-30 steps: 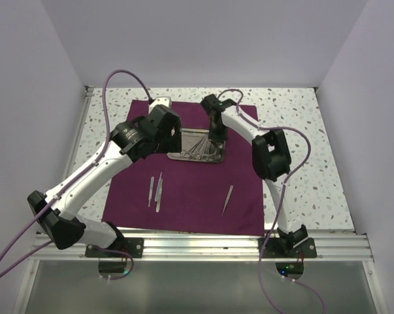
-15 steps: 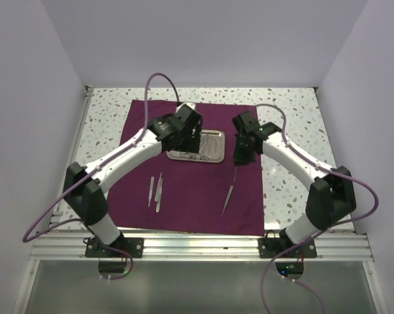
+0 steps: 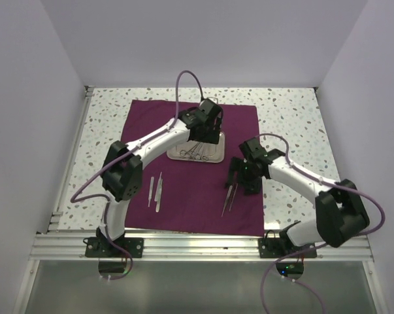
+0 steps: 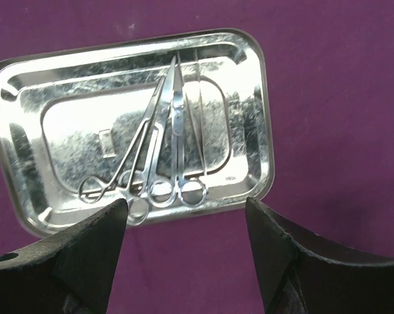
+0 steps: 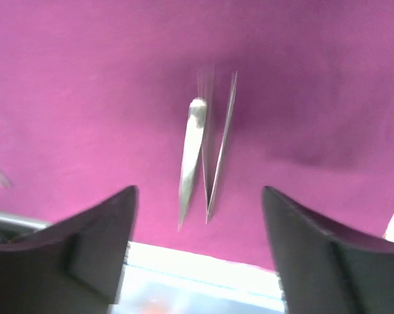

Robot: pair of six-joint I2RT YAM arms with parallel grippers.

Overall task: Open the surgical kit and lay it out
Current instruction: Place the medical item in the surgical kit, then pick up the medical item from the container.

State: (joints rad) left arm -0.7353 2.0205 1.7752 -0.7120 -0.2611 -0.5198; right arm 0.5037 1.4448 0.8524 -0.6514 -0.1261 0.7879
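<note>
The maroon cloth (image 3: 190, 212) of the surgical kit lies spread flat on the table. The steel tray (image 3: 214, 156) sits on its far half with ring-handled instruments (image 4: 164, 144) lying in it. My left gripper (image 3: 206, 127) hovers over the tray, open and empty, its fingertips (image 4: 120, 208) level with the tray's (image 4: 72, 124) ring-handle side. My right gripper (image 3: 240, 178) is open just above the cloth (image 5: 85, 98). Two tweezers (image 5: 194, 154) lie side by side on the cloth between its fingers, free of them.
Two more thin silver tweezers (image 3: 155, 191) lie on the cloth's near left. Speckled tabletop (image 3: 295, 124) borders the cloth on both sides. A metal rail (image 3: 203, 245) runs along the near edge, and white walls close in left, right and back.
My right gripper carried a thin instrument from the tray toward the near right, then opened and left it beside the tweezers there. My left arm swung right over the tray.
</note>
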